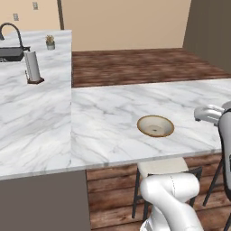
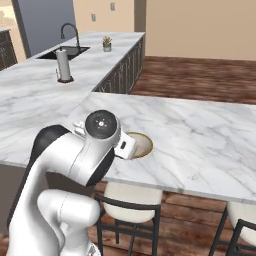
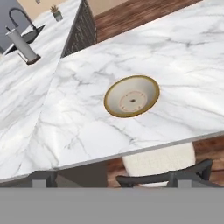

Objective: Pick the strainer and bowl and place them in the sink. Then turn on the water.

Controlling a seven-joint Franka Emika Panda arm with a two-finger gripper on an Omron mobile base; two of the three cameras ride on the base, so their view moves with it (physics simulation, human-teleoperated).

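Observation:
The bowl (image 3: pixel 132 96) is tan with a brown rim and a pale inside. It sits upright on the white marble island counter (image 3: pixel 183 57) near its front edge, also seen as the bowl (image 1: pixel 155 125) and, half hidden by my arm, the bowl (image 2: pixel 143 145). My gripper (image 3: pixel 112 178) hovers above and in front of it, open, with its fingertips (image 3: pixel 43 177) wide apart and nothing between them. The black sink (image 2: pixel 65 51) with its dark faucet (image 2: pixel 70 31) lies far off on the back counter, and shows again as the sink (image 1: pixel 10 54). The strainer and the water are out of view.
A paper towel holder (image 1: pixel 32 66) stands on the back counter beside the sink, and a small potted plant (image 1: pixel 50 42) stands farther along. Stools with pale cushions (image 3: pixel 159 162) are tucked under the island's front edge. Wooden floor lies beyond the island.

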